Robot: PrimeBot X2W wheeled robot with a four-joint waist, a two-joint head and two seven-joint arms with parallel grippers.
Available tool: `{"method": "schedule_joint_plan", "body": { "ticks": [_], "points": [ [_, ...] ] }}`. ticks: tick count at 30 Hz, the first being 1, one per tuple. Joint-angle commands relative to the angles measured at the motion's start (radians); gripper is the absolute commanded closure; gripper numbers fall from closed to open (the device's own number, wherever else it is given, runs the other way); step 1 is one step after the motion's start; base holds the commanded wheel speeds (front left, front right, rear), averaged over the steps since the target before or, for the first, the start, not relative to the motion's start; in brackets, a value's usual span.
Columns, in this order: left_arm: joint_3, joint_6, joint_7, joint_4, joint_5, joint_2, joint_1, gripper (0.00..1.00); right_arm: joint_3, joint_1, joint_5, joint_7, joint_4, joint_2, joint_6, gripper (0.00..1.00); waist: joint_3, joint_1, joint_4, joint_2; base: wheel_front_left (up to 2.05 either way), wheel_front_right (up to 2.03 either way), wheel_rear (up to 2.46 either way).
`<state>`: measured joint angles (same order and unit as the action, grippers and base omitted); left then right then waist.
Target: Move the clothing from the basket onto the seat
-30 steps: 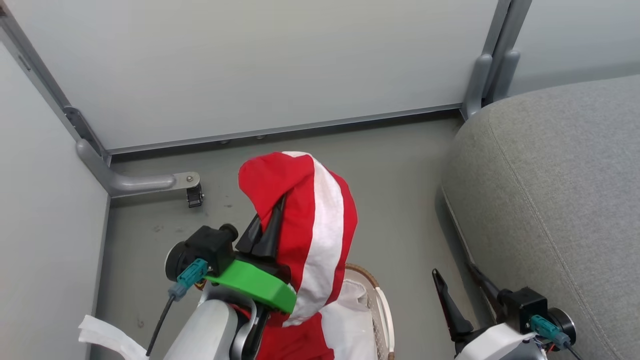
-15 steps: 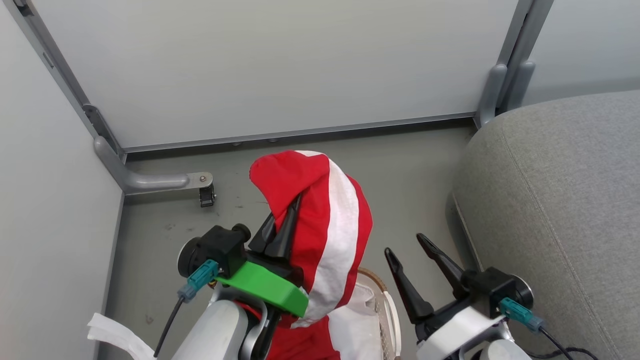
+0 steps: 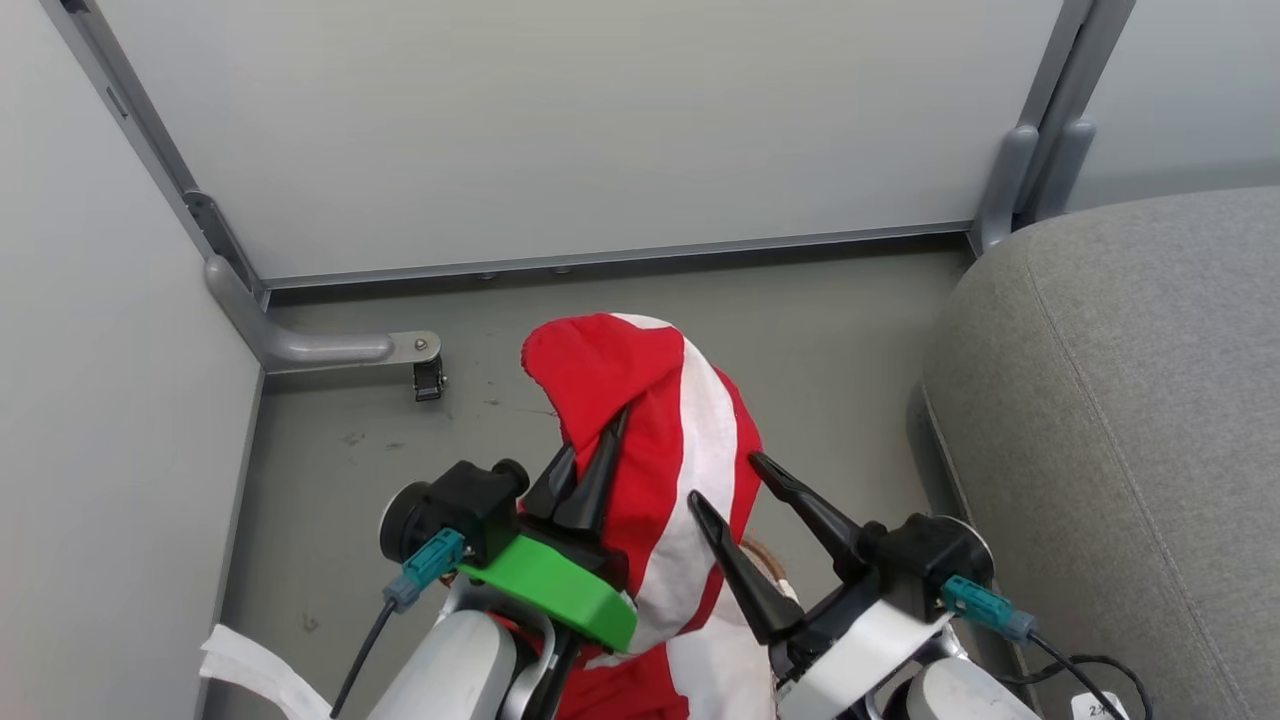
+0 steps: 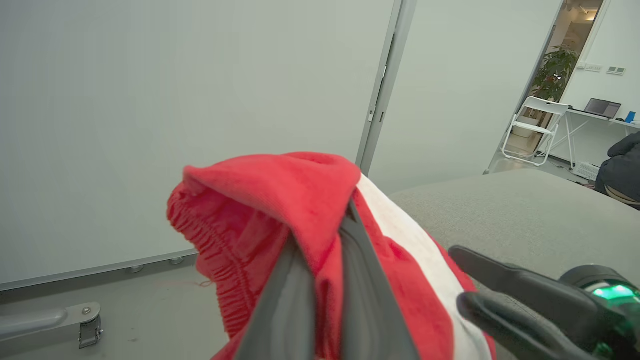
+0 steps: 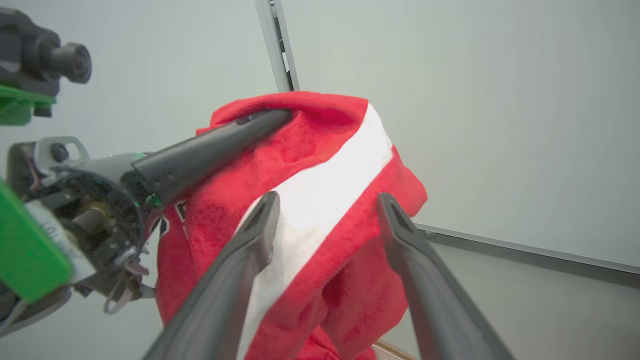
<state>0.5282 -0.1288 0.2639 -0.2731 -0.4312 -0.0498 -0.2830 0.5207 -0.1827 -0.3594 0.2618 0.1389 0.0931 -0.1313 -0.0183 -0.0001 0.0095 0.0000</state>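
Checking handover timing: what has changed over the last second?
The right gripper, open, swung from beside the seat leftward to the clothing. Its fingers now point at the white stripe and have not closed. The left gripper stays shut on the clothing, holding it raised. The head camera itself also shifted slightly.

Office: partition panels (image 3: 560, 130), desk (image 4: 619, 121) w/ laptop (image 4: 602, 107)

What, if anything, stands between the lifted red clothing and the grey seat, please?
The right gripper, open, sits close beside the clothing on its seat side. Past it, floor runs to the seat. The left gripper is shut on the clothing.
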Motion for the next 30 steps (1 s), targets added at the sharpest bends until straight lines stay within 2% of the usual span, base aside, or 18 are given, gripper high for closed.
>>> {"method": "schedule_joint_plan", "body": {
  "ticks": [1, 7, 16, 23, 26, 27, 28, 29, 30],
  "points": [
    [0.008, -0.003, 0.001, -0.001, -0.007, -0.001, -0.009, 1.0, 0.011, -0.017, 0.002, 0.005, 0.017, 0.008, 0.001, 0.0, -0.001, 0.0001, 0.007, 0.0, 0.0, 0.0, 0.0],
    [0.069, -0.003, 0.001, 0.01, -0.027, -0.001, -0.023, 1.0, 0.043, -0.038, -0.021, 0.005, 0.097, -0.002, 0.001, 0.0, -0.002, 0.0001, 0.03, 0.0, 0.0, 0.0, 0.0],
    [0.192, -0.003, 0.001, 0.006, -0.091, -0.001, -0.027, 1.0, 0.112, -0.083, -0.006, 0.005, 0.14, 0.017, 0.001, 0.0, -0.001, 0.0001, 0.057, 0.0, 0.0, 0.0, 0.0],
    [0.251, -0.003, 0.001, 0.004, -0.154, -0.001, -0.034, 1.0, 0.1, -0.104, 0.027, 0.005, 0.157, 0.018, 0.001, 0.01, -0.002, 0.0001, 0.071, 0.0, 0.0, 0.0, 0.0],
    [0.272, -0.003, 0.001, 0.003, -0.17, -0.001, -0.041, 1.0, 0.083, -0.11, 0.043, 0.005, 0.164, 0.015, 0.001, 0.51, -0.004, 0.0001, 0.079, 0.0, 0.0, 0.0, 0.0],
    [0.276, -0.003, 0.001, 0.003, -0.176, -0.001, -0.041, 1.0, 0.077, -0.112, 0.046, 0.005, 0.167, 0.013, 0.001, 0.57, -0.005, 0.0001, 0.081, 0.0, 0.0, 0.0, 0.0],
    [0.281, -0.003, 0.001, 0.003, -0.183, -0.001, -0.04, 1.0, 0.072, -0.114, 0.049, 0.005, 0.17, 0.011, 0.001, 0.68, -0.006, 0.0001, 0.084, 0.0, 0.0, 0.0, 0.0],
    [0.285, -0.003, 0.001, 0.003, -0.186, -0.001, -0.041, 1.0, 0.069, -0.116, 0.052, 0.005, 0.172, 0.009, 0.001, 0.81, -0.006, 0.0001, 0.086, 0.0, 0.0, 0.0, 0.0],
    [0.29, -0.003, 0.001, 0.001, -0.189, -0.001, -0.043, 1.0, 0.065, -0.117, 0.053, 0.005, 0.174, 0.008, 0.001, 1.0, -0.007, 0.0001, 0.089, 0.0, 0.0, 0.0, 0.0]
  ]
}}
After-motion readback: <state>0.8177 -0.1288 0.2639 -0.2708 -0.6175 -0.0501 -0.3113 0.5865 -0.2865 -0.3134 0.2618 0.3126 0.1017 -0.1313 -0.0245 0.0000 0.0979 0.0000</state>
